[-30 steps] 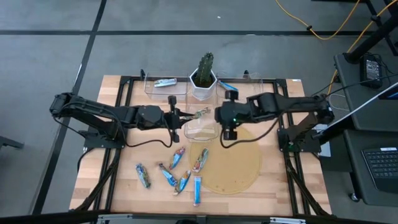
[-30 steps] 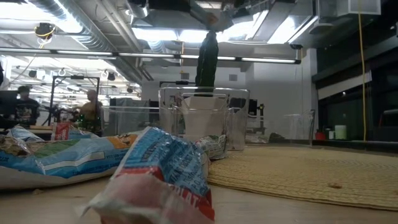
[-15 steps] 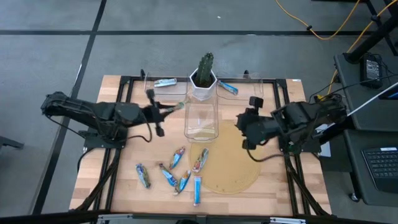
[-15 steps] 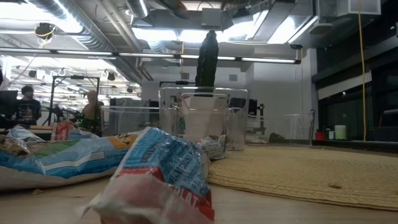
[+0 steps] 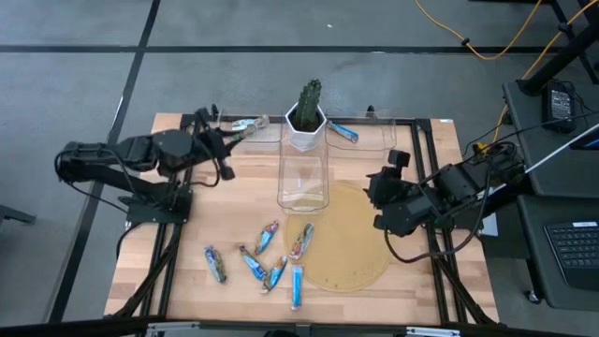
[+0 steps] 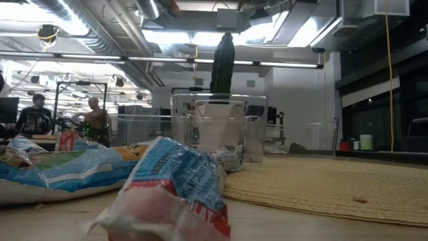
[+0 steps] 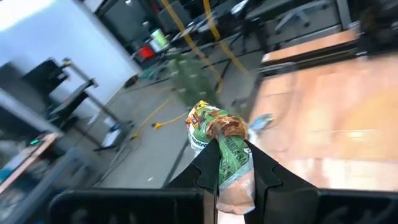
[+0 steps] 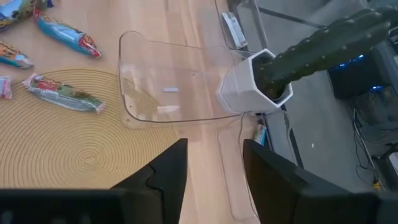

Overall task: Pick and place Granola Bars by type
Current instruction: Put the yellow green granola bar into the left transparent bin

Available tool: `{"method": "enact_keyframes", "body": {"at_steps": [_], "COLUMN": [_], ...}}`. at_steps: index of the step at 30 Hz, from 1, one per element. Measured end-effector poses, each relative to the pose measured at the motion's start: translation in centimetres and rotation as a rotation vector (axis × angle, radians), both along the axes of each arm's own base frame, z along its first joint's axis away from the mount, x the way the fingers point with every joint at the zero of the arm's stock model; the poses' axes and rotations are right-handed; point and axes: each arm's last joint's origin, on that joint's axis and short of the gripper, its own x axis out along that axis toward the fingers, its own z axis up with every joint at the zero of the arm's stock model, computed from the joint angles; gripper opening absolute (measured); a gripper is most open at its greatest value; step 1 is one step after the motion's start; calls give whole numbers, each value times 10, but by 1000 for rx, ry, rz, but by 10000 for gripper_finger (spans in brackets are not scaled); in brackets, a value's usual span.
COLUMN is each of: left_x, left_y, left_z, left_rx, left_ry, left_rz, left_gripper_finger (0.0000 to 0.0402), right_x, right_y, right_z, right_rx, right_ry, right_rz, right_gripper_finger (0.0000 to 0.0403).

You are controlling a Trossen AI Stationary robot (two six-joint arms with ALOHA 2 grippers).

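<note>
My left gripper (image 7: 233, 171) is shut on a green-wrapped granola bar (image 7: 225, 134) and hangs over the far left of the table (image 5: 234, 139), next to the far-left clear bin (image 5: 267, 140). A blue-and-silver bar (image 5: 245, 124) lies in that bin. A blue bar (image 5: 342, 132) lies in the far-right bin (image 5: 374, 136). Several more bars lie flat on the wood near the front (image 5: 253, 264), and one (image 5: 300, 241) lies on the round woven mat's (image 5: 356, 248) edge. My right gripper (image 8: 214, 149) stands open at the table's right (image 5: 377, 187), nothing between its fingers. My left gripper pinches the green bar between its two fingers (image 7: 208, 165), which lie on its flat faces (image 7: 231, 163). The bar's far end (image 7: 208, 121) sticks out past the fingertips. The bar is lifted clear of the table.
A tall clear bin (image 5: 303, 178) stands mid-table, with a cactus in a white pot (image 5: 306, 117) inside its far end. The woven mat covers the front right. In the low view, bar wrappers (image 6: 174, 187) fill the near foreground. People stand in the room far behind.
My left gripper has carried the green bar up and away from the middle bin, toward the table's far left corner and the far-left bin, turning as it went. My right gripper has drawn back from over the middle bin toward the table's right edge.
</note>
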Motion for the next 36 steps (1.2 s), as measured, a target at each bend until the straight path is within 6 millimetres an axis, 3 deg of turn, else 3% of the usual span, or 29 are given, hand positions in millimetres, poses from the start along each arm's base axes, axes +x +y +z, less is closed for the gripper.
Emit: {"method": "enact_keyframes", "body": {"at_steps": [5,10,17,24,30,36], "left_x": [3,10,20,24,24,22], "left_y": [24,48,89,126,152,167], "left_z": [6,1,-16,-34,-48,-54], "left_rx": [-5,-62,-138,-239,-307,-355], "left_ry": [26,51,134,174,212,269], "left_rz": [80,84,141,172,215,270], "left_gripper_finger": [23,23,24,24,24,24], "right_x": [0,-17,-36,-34,-31,-29], "right_y": [0,-10,-24,-24,-23,-22], "right_z": [-9,-42,-77,-100,-120,-119], "right_rx": [-17,-22,66,48,-51,-24], "right_ry": [3,-15,-220,-402,-383,-422], "right_rz": [9,15,69,200,281,267], "right_gripper_finger": [158,158,158,158,158,158]}}
